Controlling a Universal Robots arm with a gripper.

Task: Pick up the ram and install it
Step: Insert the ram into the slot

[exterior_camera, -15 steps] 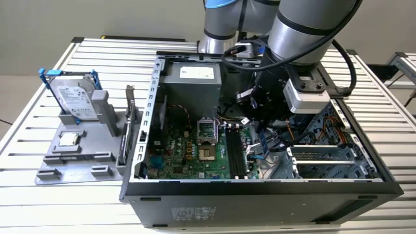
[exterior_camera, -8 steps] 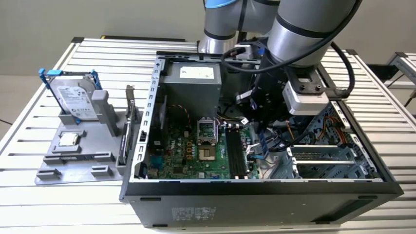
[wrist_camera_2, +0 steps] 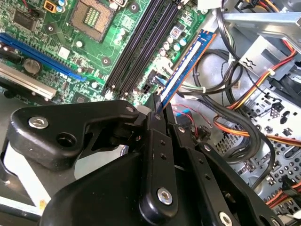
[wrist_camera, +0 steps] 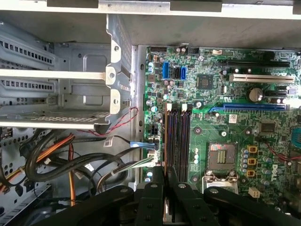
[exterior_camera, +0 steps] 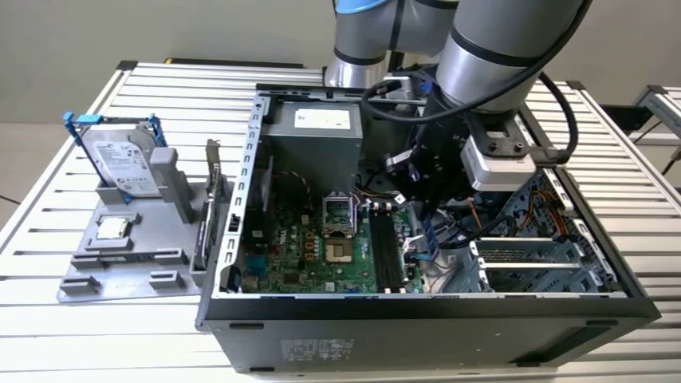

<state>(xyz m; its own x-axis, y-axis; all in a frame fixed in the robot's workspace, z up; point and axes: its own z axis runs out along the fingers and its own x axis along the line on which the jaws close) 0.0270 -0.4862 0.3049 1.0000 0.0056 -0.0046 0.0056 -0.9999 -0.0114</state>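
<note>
My gripper (exterior_camera: 411,201) hangs inside the open computer case (exterior_camera: 245,199), shut on the ram (wrist_camera_2: 186,66). In the second wrist view the ram shows as a thin stick with a blue edge reaching away from the fingertips (wrist_camera_2: 156,104). It runs parallel to the black memory slots (wrist_camera_2: 141,44) on the green motherboard (wrist_camera_2: 117,28), on their cable side. In the first wrist view the ram (wrist_camera: 165,136) is seen edge-on over the outermost slot, next to the other slots (wrist_camera: 181,136), with my gripper (wrist_camera: 165,173) closed on its near end. Whether it is seated in the slot I cannot tell.
A bundle of black, orange and red cables (wrist_camera_2: 235,108) lies close beside the ram. The metal drive cage (wrist_camera: 61,84) flanks the board. Outside the case, a grey holder (exterior_camera: 80,283) carries a hard drive in a blue frame (exterior_camera: 123,163) and a card with a metal bracket (exterior_camera: 213,191).
</note>
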